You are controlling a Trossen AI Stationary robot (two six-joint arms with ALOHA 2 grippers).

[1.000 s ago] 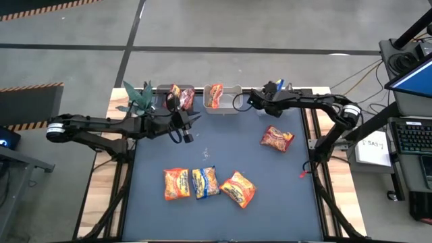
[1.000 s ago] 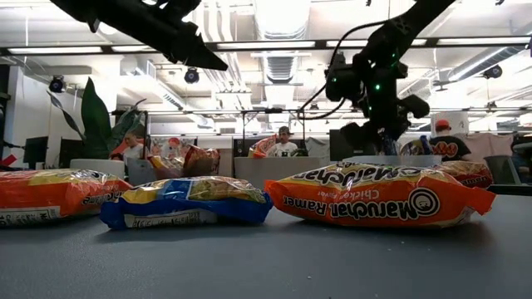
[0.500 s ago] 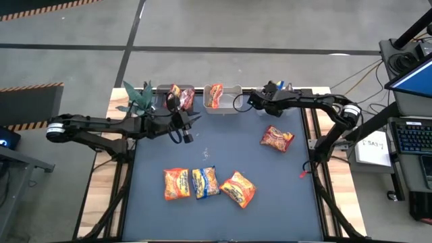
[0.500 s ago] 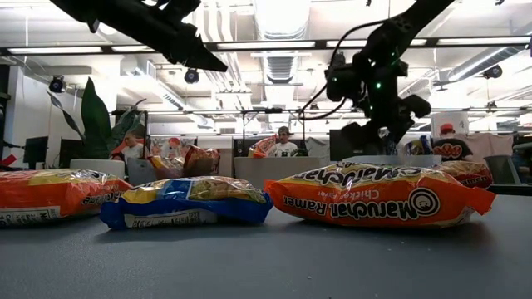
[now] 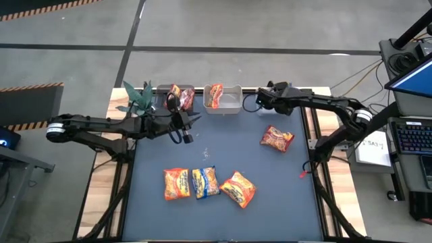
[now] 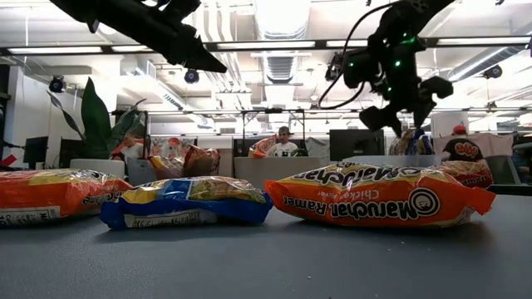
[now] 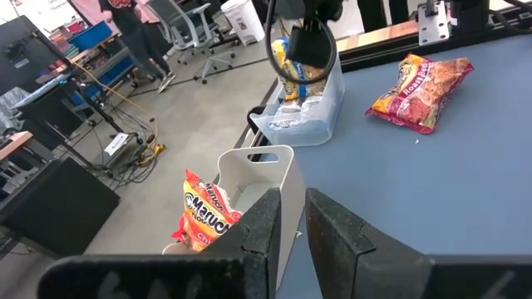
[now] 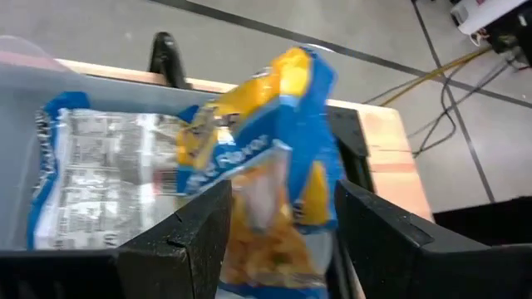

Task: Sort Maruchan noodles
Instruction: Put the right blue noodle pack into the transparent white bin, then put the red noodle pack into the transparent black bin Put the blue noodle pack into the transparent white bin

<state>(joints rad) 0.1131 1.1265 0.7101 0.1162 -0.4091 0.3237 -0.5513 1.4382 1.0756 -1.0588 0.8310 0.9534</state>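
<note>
Risen since before, right pincer [image 8: 278, 249] stands apart over blue-and-yellow packet [image 8: 266, 158] at the table's far edge.

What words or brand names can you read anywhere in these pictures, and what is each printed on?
"Maruchan Ramen", upside down: the orange packet nearest the low camera.
"Maruch…", partly hidden: the orange packet in the white bin.
"Flavor": the blue-and-yellow packet before the right hand.
Other packets' print is too small or blurred.

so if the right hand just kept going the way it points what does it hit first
Most likely the blue-and-yellow noodle packet standing directly ahead of the right hand, in the clear bin; the depth between them is hard to judge.
</note>
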